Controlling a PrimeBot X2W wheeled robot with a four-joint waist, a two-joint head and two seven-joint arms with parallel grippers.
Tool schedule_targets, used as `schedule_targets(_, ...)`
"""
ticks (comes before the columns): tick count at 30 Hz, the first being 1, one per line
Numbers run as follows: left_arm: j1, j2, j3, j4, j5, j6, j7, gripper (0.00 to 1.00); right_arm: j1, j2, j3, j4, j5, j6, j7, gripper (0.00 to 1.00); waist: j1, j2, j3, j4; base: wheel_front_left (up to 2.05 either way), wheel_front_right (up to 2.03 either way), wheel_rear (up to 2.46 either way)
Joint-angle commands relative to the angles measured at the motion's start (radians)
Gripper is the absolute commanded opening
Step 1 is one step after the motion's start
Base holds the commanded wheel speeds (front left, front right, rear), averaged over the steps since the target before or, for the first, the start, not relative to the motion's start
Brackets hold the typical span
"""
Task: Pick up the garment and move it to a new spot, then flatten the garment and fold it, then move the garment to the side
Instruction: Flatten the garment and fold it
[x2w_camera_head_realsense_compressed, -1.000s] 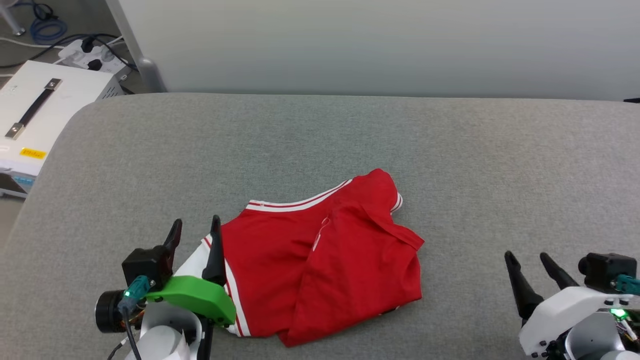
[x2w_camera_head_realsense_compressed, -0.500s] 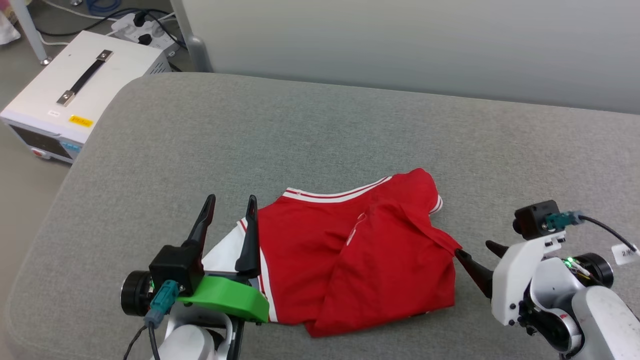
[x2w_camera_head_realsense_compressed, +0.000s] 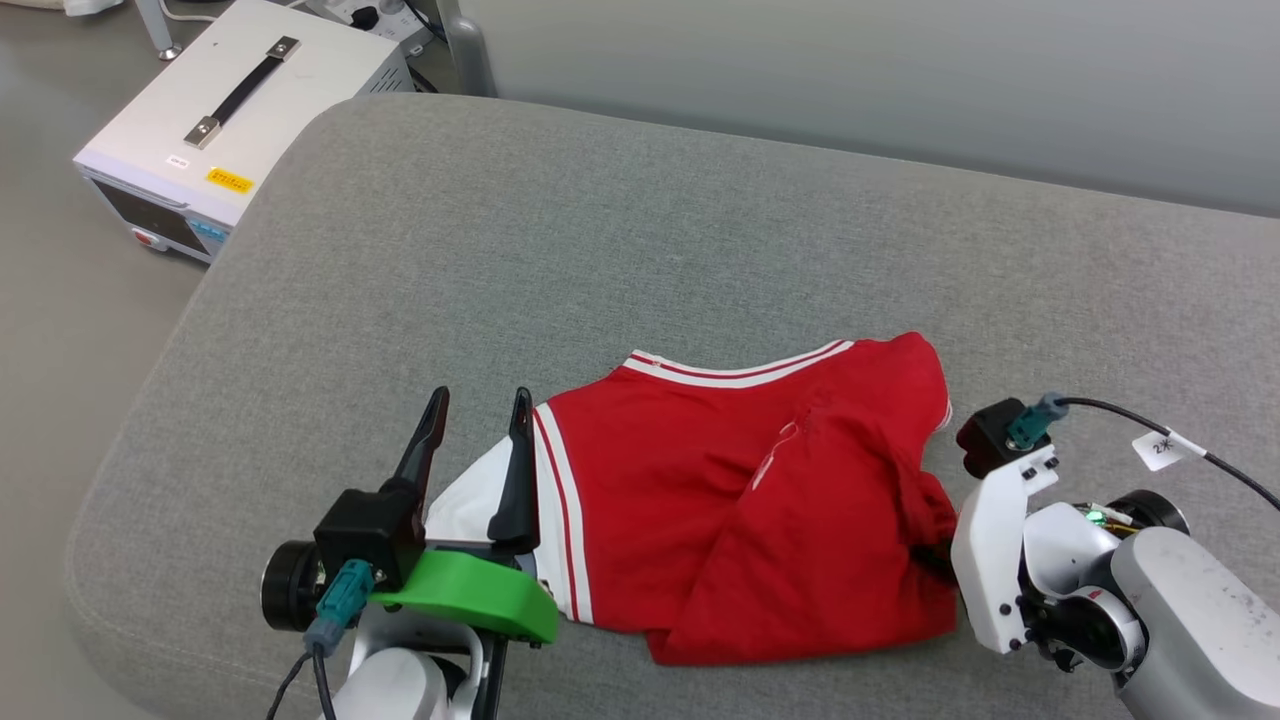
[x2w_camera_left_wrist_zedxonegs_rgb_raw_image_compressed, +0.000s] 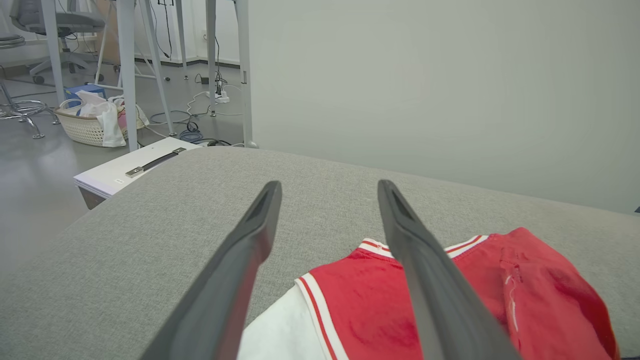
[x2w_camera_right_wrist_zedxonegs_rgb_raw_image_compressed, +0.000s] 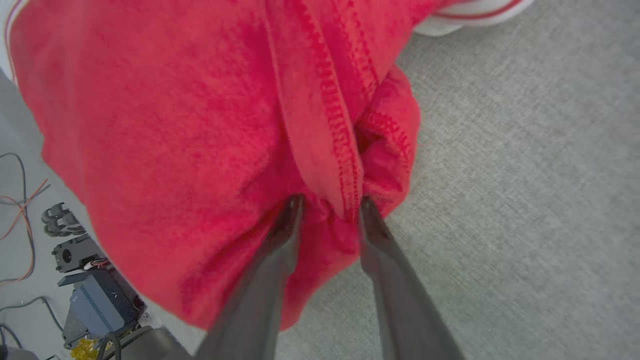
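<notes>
Found red soft-fabric sports jersey with white panels and red-and-white striped trim (x2w_camera_head_realsense_compressed: 740, 500) lying loosely folded over itself on the near middle of the grey woven-fabric padded worktop (x2w_camera_head_realsense_compressed: 600, 250), between the two hands. Judged light, limp and not fragile. Expect draping and trailing from any single-point lift, and some sliding between layers. Expect fair friction against the woven worktop, hence drag if pulled rather than lifted. Best taken at a stitched hem or trim band, for the doubled cloth there, and preferably at two well-separated edges to keep it spread. Recorded right hand (x2w_camera_right_wrist_zedxonegs_rgb_raw_image_compressed: 331, 202) at the jersey's right edge, closing with a bunched, hemmed fold caught between its dark fingers (x2w_camera_right_wrist_zedxonegs_rgb_raw_image_compressed: 280, 250). Cannot tell firmness of pinch or number of layers caught. Recorded left hand (x2w_camera_head_realsense_compressed: 480, 395) wide open and holding nothing, at the jersey's left edge over the white panel (x2w_camera_head_realsense_compressed: 475, 500). Found no contact with the cloth. Writing: read a "2" plus an unclear mark on the small white tag (x2w_camera_head_realsense_compressed: 1163, 447) on the right arm's cable. Saw a yellow label (x2w_camera_head_realsense_compressed: 230, 181), too small to read, on the white box-shaped case with black strap handle (x2w_camera_head_realsense_compressed: 300, 80) standing on the floor beside the worktop. Found no lettering legible on the exposed jersey faces.
</notes>
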Motion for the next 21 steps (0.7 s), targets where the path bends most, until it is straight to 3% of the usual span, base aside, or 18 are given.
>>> schedule_targets(1,-0.001,-0.002,0.009,0.000,0.011,-0.006,-0.006,1.00,-0.022,-0.010,0.002,0.003,0.014,-0.001,-0.019,0.00,0.0000,0.0000,0.001,-0.008,0.00,0.00,0.00)
schedule_targets(8,0.009,0.006,0.026,-0.003,0.020,-0.007,-0.006,1.00,-0.024,-0.064,-0.044,-0.085,0.004,-0.001,-0.100,0.00,0.0000,0.0000,-0.021,-0.067,0.00,0.00,0.00)
schedule_targets(13,0.029,0.026,0.031,-0.010,0.018,-0.006,0.000,1.00,0.130,-0.098,-0.204,-0.241,-0.046,-0.001,-0.113,0.00,0.0000,0.0000,-0.059,-0.146,0.00,0.00,0.00)
schedule_targets(17,0.041,0.036,0.030,-0.015,0.012,-0.005,0.011,1.00,0.299,-0.064,-0.348,-0.325,-0.098,-0.001,-0.074,0.00,0.0000,0.0000,-0.080,-0.183,0.00,0.00,0.00)
schedule_targets(21,0.056,0.043,0.032,-0.019,0.007,0.001,0.021,1.00,0.503,0.031,-0.462,-0.386,-0.138,-0.001,-0.006,0.00,0.0000,0.0000,-0.098,-0.212,0.00,0.00,0.00)
